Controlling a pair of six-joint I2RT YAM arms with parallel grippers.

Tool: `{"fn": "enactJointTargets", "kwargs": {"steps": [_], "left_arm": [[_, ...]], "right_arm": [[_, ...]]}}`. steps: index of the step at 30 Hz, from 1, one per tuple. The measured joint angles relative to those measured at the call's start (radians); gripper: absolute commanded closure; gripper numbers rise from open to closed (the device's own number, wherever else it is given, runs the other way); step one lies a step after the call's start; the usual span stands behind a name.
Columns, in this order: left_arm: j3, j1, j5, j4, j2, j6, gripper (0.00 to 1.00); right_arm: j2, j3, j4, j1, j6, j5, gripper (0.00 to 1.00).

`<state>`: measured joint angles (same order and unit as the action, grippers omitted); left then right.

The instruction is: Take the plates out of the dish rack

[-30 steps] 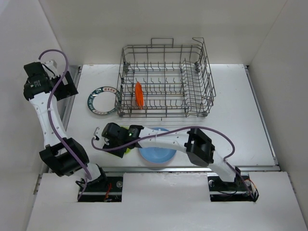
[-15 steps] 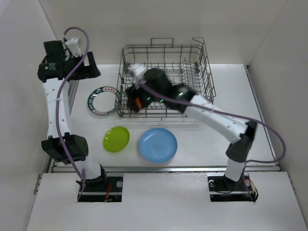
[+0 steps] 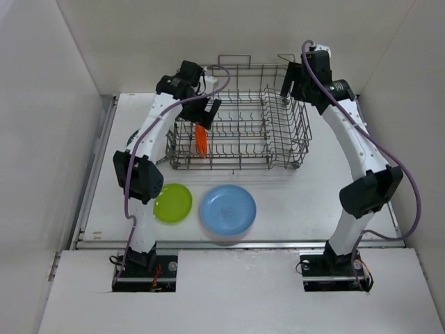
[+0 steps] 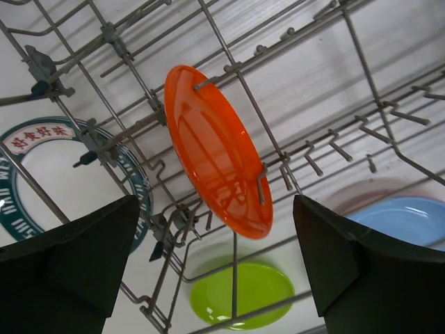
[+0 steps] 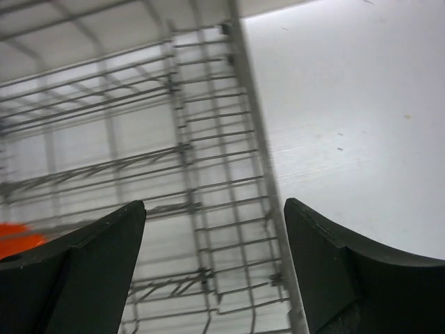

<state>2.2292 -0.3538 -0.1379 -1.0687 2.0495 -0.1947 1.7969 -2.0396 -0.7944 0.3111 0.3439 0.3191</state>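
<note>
Plates lie near the front edge of the table (image 3: 334, 174): green plate (image 3: 172, 202), then light blue plate (image 3: 228, 209). Over the left end of the dish rack (image 3: 240, 132) the left gripper (image 3: 204, 111) hovers released above the orange plate (image 4: 215, 149), which stands between the tines. At the rack's far right corner the right gripper (image 3: 292, 82) is spread wide and holds nothing.

In the left wrist view the teal-rimmed plate (image 4: 38, 138) runs off the left edge and the blue plate (image 4: 403, 219) off the lower right. Both are partly behind the fingers (image 4: 69, 264) of the left tool (image 4: 215, 202). In the right wrist view the dish rack (image 5: 188, 167) is blurred, and the orange plate (image 5: 17, 236) is only a sliver at the left edge.
</note>
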Motion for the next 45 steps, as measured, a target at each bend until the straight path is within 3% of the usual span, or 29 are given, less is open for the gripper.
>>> {"fn": "enactJointTargets", "kwargs": {"steps": [4,9,12,18,23,27,28,38,45], "left_arm": [[0.039,-0.038,0.105,-0.002,0.051,-0.011,0.09],[0.046,-0.037,0.194,-0.005,0.056,-0.018,0.15],[0.047,-0.031,0.198,-0.023,0.063,-0.026,0.34],[0.047,-0.033,0.171,-0.066,0.116,-0.036,0.46],[0.047,-0.034,0.124,-0.089,0.141,-0.035,0.66],[0.047,-0.04,0.125,-0.075,0.141,-0.012,0.88],[0.047,-0.04,0.131,-0.072,0.141,0.004,1.0],[0.079,-0.04,0.138,-0.076,0.14,0.042,1.0],[0.208,-0.034,0.185,-0.05,0.114,0.052,1.0]], "right_arm": [[0.099,-0.002,-0.029,-0.063,0.008,0.062,0.14],[0.177,0.041,-0.013,-0.078,-0.011,0.069,0.24],[0.176,0.054,0.021,-0.078,-0.019,0.056,0.28],[0.175,0.06,0.05,-0.089,-0.027,0.05,0.33],[0.176,0.067,0.069,-0.089,-0.034,0.038,0.36],[0.175,0.075,0.09,-0.089,-0.038,0.037,0.39],[0.174,0.078,0.098,-0.089,-0.039,0.037,0.39],[0.169,0.092,0.127,-0.089,-0.042,0.037,0.43],[0.169,0.094,0.134,-0.09,-0.042,0.037,0.43]]}}
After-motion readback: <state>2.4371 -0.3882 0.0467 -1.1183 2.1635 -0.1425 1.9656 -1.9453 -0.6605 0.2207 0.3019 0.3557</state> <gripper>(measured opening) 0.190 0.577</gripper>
